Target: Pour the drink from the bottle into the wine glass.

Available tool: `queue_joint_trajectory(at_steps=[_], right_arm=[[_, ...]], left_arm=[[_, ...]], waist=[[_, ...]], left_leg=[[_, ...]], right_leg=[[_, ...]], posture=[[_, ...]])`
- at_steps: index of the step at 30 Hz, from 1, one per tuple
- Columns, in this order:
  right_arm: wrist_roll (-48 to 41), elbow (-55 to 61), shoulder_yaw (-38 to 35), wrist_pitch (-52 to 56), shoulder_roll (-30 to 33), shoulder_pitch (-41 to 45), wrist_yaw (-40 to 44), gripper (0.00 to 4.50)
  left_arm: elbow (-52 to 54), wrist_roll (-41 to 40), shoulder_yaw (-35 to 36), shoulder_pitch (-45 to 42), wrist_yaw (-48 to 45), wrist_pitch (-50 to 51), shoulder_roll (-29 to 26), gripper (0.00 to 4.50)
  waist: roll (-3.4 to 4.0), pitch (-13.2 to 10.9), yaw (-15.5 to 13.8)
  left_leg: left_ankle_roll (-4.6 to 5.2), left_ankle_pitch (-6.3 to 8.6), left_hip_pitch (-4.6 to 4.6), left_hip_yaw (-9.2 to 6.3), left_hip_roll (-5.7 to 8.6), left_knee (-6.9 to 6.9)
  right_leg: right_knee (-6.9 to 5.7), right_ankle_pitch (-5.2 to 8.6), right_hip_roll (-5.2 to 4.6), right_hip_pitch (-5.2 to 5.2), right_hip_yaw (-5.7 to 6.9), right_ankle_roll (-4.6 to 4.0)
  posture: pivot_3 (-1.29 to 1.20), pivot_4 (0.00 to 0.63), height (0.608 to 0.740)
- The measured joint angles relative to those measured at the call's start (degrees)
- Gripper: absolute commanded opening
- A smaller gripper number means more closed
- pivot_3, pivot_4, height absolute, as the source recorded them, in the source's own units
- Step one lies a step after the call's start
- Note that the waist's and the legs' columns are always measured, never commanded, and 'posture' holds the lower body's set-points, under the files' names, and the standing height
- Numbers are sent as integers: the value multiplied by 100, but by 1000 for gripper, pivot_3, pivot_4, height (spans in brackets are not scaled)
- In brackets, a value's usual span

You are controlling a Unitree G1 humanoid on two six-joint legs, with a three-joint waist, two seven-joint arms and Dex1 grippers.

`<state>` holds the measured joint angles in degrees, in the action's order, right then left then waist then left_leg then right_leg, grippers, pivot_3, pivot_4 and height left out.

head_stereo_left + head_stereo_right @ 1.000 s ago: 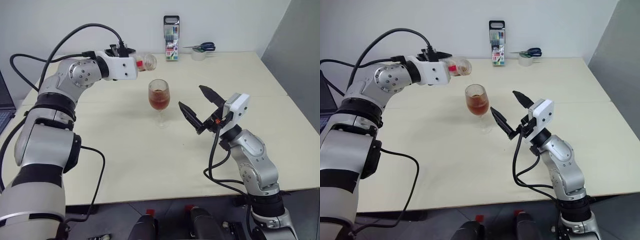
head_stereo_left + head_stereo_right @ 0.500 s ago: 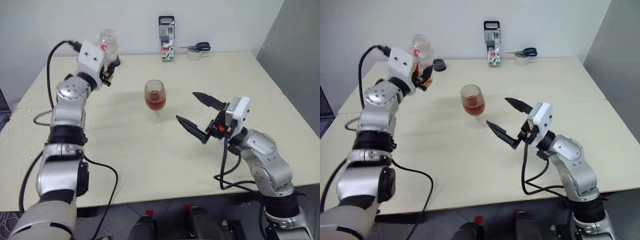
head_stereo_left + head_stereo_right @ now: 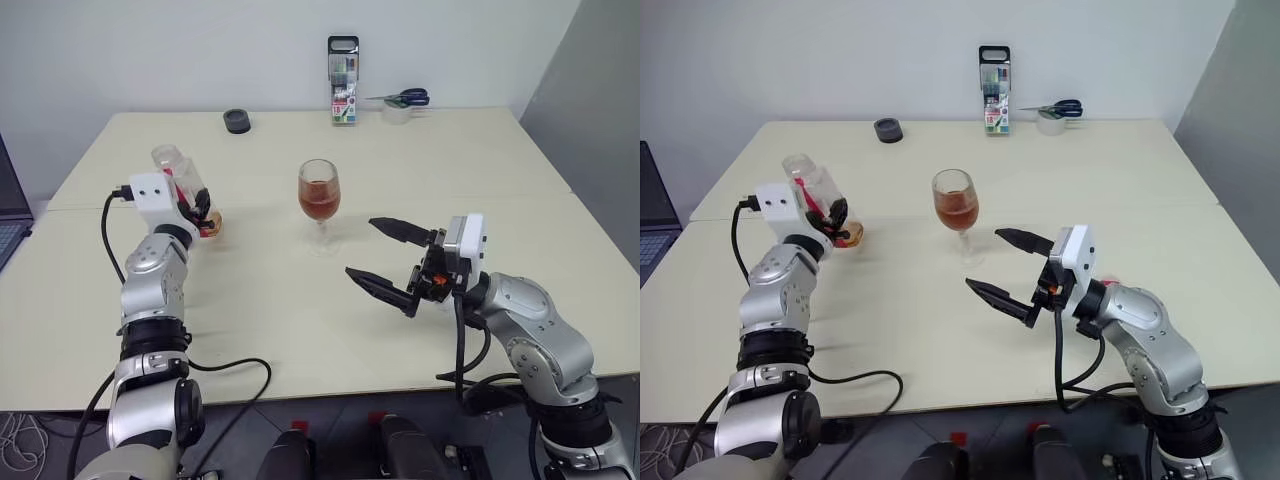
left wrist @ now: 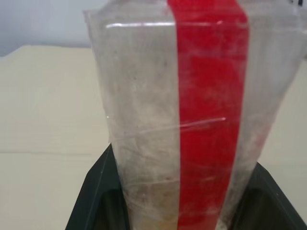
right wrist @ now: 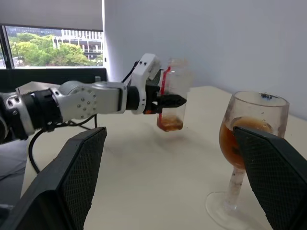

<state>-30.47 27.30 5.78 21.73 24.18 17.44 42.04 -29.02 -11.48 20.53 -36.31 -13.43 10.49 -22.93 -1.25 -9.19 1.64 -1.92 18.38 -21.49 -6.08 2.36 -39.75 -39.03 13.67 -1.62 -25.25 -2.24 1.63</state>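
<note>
The bottle [image 3: 185, 190], clear plastic with a red strip, hangs nearly upright just above the table's left part, mouth open at the top. A little amber drink [image 5: 169, 125] lies at its bottom. My left gripper [image 3: 200, 212] is shut on the bottle's lower half; its black fingers [image 4: 96, 191] flank the bottle [image 4: 192, 120] in the left wrist view. The wine glass [image 3: 319, 197] stands mid-table, about two-thirds full of amber drink [image 3: 955, 210]. My right gripper [image 3: 361, 247] stands open and empty, to the right of the glass and nearer the front edge. In the right wrist view the glass [image 5: 252, 143] is close.
A marker pack [image 3: 343, 80] stands at the back edge, with scissors on a tape roll [image 3: 398, 104] to its right. A small dark round object [image 3: 237, 121] lies at the back left. A laptop [image 3: 8, 205] sits past the table's left side.
My left arm has come down and to the left with the bottle, rolling it from lying on its side above the glass to nearly upright. The right gripper drew back a little.
</note>
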Motion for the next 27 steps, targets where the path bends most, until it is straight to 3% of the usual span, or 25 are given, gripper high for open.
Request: queue_joint_trajectory(at_steps=[8,16,23,27], right_arm=[[0,10,1,133,-29,-2,-118,4500],[6,14,9,148,-65,12,-201,4500],[125,176,86,160,-66,-216,-427,4500],[812,248,150,160,261,-803,-776,4500]], left_arm=[[-547,142,-226,231,-131,-932,2,1786],[-978,125,-351,257,-348,-1097,63,4349],[-240,101,-398,693,-242,-594,60,4445],[1199,-22,-377,1550,-75,119,63,4445]], waist=[[-3,11,-16],[-4,10,-13],[-4,10,-9],[-4,10,-11]], left_leg=[[1,0,15,-1,1,2],[14,8,60,-3,-1,12],[6,5,61,-4,-3,15],[2,5,59,-4,-4,18]], right_leg=[[1,-1,-2,18,2,1],[9,0,1,67,5,2],[11,0,1,66,3,2],[16,1,-2,67,-8,3]], posture=[[0,150,740],[0,150,740],[0,150,740],[0,150,740]])
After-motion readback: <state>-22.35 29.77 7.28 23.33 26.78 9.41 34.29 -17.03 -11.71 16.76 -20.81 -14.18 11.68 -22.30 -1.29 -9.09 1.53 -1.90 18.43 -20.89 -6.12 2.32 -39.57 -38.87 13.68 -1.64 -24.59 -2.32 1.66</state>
